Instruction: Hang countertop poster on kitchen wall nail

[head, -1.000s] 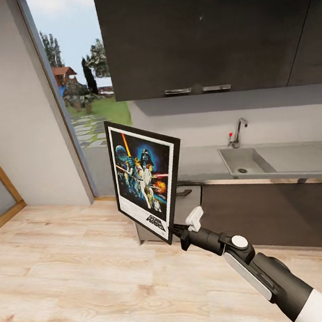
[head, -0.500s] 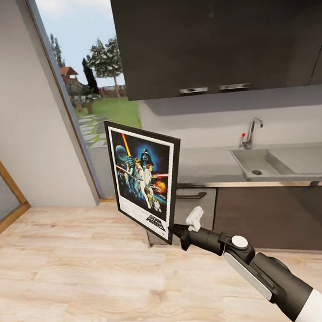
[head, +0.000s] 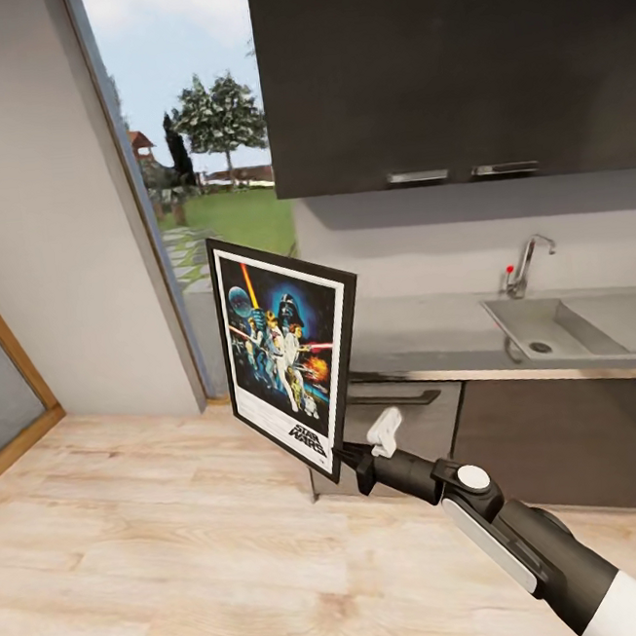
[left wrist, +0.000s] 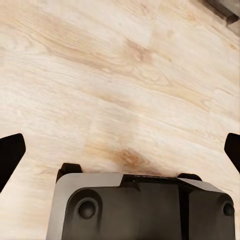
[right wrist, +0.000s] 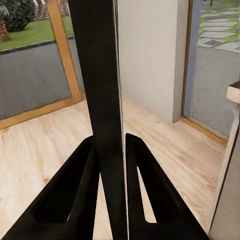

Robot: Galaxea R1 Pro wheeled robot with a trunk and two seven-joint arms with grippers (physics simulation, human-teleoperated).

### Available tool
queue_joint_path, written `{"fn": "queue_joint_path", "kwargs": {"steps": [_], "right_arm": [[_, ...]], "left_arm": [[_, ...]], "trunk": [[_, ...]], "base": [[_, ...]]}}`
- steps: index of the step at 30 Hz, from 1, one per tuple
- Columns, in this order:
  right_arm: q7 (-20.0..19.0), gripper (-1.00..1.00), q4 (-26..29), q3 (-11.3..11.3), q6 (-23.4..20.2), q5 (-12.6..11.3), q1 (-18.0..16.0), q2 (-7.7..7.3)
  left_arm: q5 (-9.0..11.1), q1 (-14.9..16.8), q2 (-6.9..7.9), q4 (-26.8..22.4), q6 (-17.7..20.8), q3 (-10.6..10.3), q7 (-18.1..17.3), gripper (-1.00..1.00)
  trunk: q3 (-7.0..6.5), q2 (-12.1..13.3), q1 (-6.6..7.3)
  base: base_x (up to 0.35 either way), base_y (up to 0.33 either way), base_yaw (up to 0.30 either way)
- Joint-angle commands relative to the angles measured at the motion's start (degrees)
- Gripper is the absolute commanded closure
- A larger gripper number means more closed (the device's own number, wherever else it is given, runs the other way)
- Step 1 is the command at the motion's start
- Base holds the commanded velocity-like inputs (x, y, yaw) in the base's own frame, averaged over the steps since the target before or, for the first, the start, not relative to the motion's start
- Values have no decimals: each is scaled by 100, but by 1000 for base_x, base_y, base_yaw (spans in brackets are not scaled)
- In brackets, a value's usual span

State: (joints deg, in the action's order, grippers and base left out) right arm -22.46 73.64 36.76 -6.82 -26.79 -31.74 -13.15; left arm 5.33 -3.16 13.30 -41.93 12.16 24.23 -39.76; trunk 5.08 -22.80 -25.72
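Flat black-framed poster (head: 285,355), glossy print

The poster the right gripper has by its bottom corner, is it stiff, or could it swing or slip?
The poster looks stiff: held at one corner, it stands flat without sagging. Gripped so far off-centre by the right gripper, it could pivot. The fingers squeeze only its thin edge, so slipping seems possible.
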Motion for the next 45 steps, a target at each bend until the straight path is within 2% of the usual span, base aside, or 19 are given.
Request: {"fn": "queue_joint_path", "kwargs": {"steps": [1, 12, 36, 45], "right_arm": [[-12, 100, 5, 7, -45, -70, -8, -3], [-12, 100, 10, 7, -41, -68, -8, -3], [-6, 100, 6, 7, -49, -63, -8, 6], [-12, 100, 2, 7, -50, -66, -8, -2]], "left_arm": [[56, -1, 0, -5, 59, 3, -14, -100], [56, -1, 0, 0, 59, 3, -14, -100], [56, -1, -2, 0, 59, 3, -14, -100], [56, -1, 3, 0, 59, 2, -14, -100]], "trunk": [[11, -12, -6], [11, -12, -6], [11, -12, -6], [11, -12, -6]], "base": [[199, 260, 0], [176, 264, 38], [155, 270, 270], [141, 276, 77]]}}
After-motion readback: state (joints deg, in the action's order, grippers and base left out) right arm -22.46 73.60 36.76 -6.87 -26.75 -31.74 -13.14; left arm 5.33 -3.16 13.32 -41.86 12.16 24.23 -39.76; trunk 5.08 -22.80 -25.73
